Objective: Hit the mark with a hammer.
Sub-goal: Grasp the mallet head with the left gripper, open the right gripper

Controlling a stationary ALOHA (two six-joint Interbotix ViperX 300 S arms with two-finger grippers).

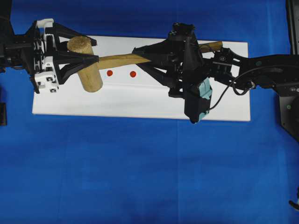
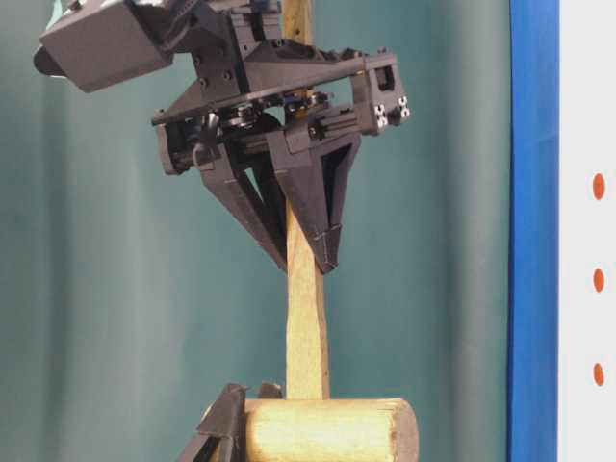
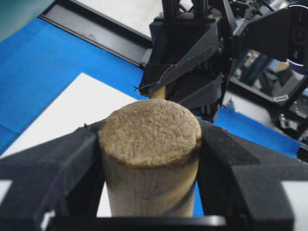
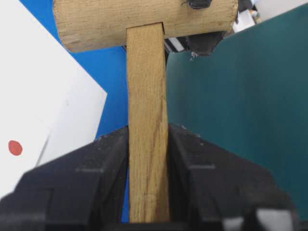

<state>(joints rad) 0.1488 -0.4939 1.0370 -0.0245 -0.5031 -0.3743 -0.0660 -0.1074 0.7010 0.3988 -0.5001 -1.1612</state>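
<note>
left gripper (image 3: 149,159): fingers (image 3: 57,163) clamped on both sides of hammer (image 1: 86,63) head, held above white board (image 1: 140,100). right gripper (image 4: 148,159): closed on hammer's squared handle, mid-length. two red marks (image 1: 110,73) on board beside head. blue worktop (image 1: 140,177) beyond.
</note>
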